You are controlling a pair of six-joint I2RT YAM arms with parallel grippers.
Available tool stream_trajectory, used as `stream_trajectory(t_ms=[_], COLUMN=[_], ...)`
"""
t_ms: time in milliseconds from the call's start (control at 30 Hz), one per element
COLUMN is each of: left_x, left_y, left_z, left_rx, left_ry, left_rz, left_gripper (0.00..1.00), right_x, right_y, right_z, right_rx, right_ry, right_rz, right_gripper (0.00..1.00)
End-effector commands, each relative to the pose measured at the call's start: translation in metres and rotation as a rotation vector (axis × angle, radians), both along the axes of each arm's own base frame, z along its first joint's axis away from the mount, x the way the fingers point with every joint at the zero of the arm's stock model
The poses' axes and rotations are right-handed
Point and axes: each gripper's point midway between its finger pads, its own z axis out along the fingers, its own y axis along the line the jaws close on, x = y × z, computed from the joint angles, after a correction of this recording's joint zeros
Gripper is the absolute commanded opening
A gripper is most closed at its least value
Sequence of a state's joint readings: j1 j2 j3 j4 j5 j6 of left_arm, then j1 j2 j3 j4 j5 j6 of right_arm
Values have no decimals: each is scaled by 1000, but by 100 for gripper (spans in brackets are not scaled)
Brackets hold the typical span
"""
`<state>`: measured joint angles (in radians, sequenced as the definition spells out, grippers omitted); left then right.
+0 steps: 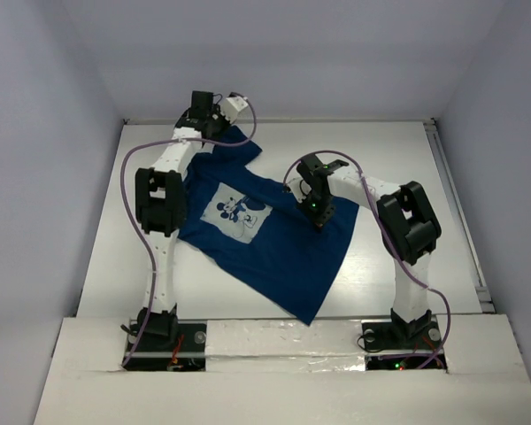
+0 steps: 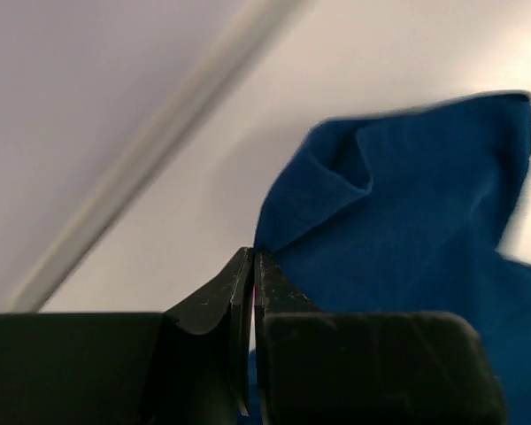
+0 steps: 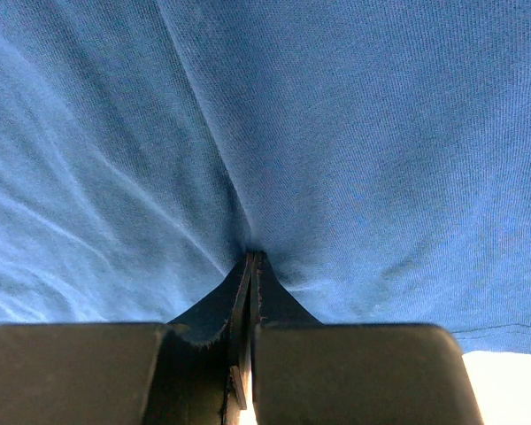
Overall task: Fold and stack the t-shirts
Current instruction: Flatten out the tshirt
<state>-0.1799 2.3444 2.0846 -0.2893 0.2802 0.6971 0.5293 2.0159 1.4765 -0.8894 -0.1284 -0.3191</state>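
White tabletop [image 1: 380,150] is carrying the navy t-shirt [image 1: 274,239], spread mid-table. Right gripper [image 3: 250,257] is clamping a pinch of right-side cloth. Farther back, left gripper [image 2: 252,257] is clamping a far edge. Judged soft, light, limp: hems and corners are offering the best holds.

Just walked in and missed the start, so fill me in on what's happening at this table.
Two robot arms are working on a dark blue t-shirt spread print-up on the white table. The left gripper is pinched shut on cloth at the shirt's far edge. The right gripper is pinched shut on cloth near its right side. No fold is made yet.
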Motion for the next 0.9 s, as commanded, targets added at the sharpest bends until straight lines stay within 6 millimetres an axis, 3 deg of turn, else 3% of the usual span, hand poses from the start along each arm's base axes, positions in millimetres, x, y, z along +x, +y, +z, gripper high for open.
stream_trajectory(t_ms=[0, 133, 167, 233, 267, 333, 367, 400, 467, 500, 533, 600, 667, 700, 733, 767, 800, 867], left_x=[49, 70, 76, 82, 83, 81, 79, 76, 64, 55, 45, 27, 5, -7, -16, -23, -35, -47], left_y=[50, 83, 87, 95, 94, 90, 85, 80, 72, 63, 58, 50, 49, 49, 54, 60, 56, 61], left_z=[39, 22, 22, 16, 15, 17, 21, 38, 41, 66, 58, 63, 83, 114, 104, 113, 136, 134], left_rx=[21, 68, 73, 82, 75, 44, 5, -23, -44, -78, -80, -95, -106, -124, -131, -143, -171, -183], left_ry=[-208, -229, -254, -278, -280, -271, -265, -274, -240, -257, -220, -177, -179, -226, -211, -226, -257, -230], left_rz=[281, 414, 443, 494, 498, 495, 488, 465, 420, 372, 334, 280, 264, 250, 256, 259, 231, 236], left_gripper=[0, 0, 12, 19, 47, 92, 97, 98, 98, 97, 97, 95, 94, 94, 95, 95, 95, 95], right_x=[7, 7, 6, 6, 6, 6, 6, 8, 12, 16, 23, 37, 55, 57, 63, 65, 63, 64], right_y=[4, 5, 4, 5, 4, 3, 1, 1, -4, -4, -11, -21, -33, -33, -38, -41, -41, -41], right_z=[20, 20, 18, 17, 17, 17, 16, 16, 17, 19, 22, 29, 44, 48, 53, 55, 55, 52], right_rx=[42, 45, 43, 42, 42, 34, 28, 24, 2, 1, -20, -36, -47, -48, -52, -52, -58, -66], right_ry=[-42, -38, -34, -32, -31, -35, -38, -49, -73, -96, -125, -173, -224, -232, -247, -249, -236, -221], right_rz=[4, 3, 3, 3, 2, -3, -5, -8, -22, -27, -53, -94, -138, -141, -155, -164, -161, -157], right_gripper=[0, 0, 0, 0, 0, 0, 0, 0, 0, 0, 0, 0, 0, 0, 0, 0, 0, 0])
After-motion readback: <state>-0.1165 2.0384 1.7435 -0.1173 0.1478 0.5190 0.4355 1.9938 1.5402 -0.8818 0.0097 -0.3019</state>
